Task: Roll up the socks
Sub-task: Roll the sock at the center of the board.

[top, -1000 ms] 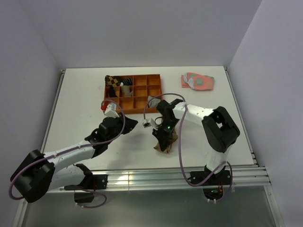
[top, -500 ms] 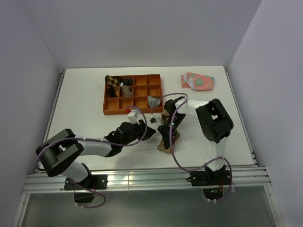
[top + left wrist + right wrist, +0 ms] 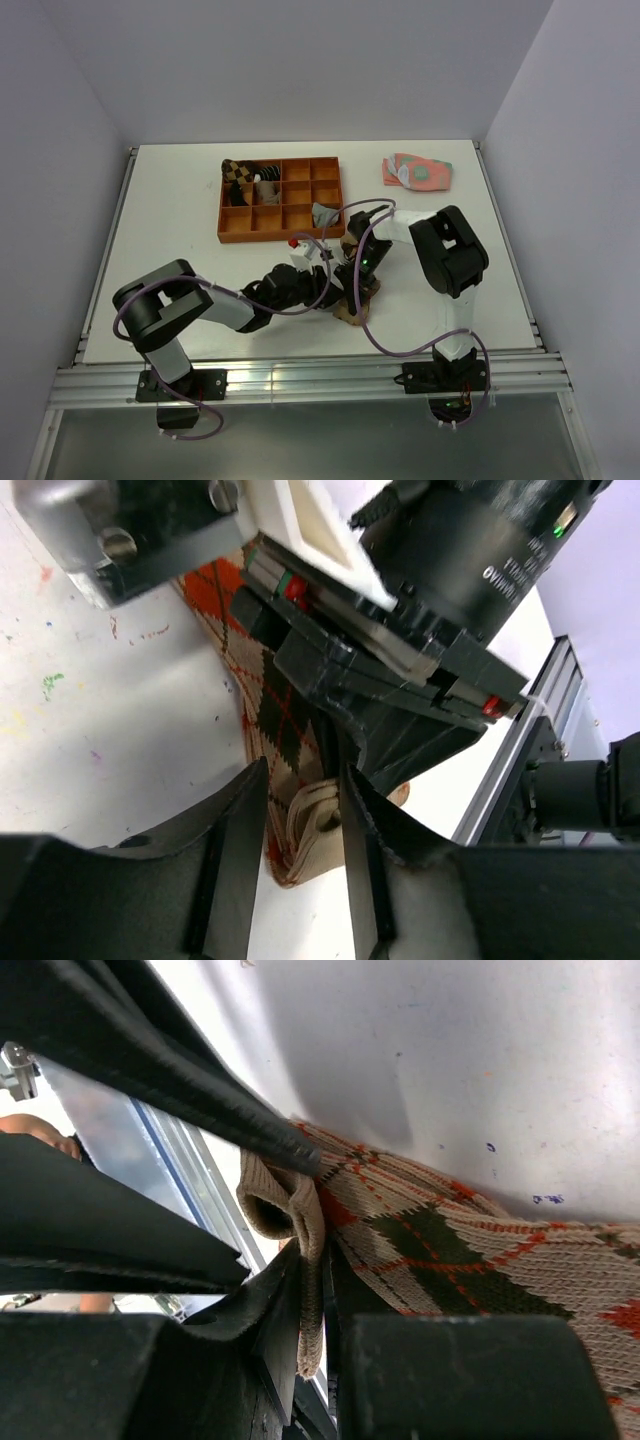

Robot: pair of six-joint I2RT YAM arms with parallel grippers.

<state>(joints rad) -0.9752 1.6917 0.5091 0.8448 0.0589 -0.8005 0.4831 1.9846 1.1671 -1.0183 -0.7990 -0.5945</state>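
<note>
One argyle sock (image 3: 266, 708), one grey sock (image 3: 325, 213)

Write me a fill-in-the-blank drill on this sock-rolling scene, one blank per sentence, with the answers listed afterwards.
1. The right gripper pinches the argyle sock, so its jaws are ___.
2. The left gripper has its jaws ___ on either side of that sock's rolled end.
3. The tray beside the grey sock is coloured ___.
4. The pink-and-green socks lie to the ___ of the tray.

Missing words: shut; open; orange; right.
</note>
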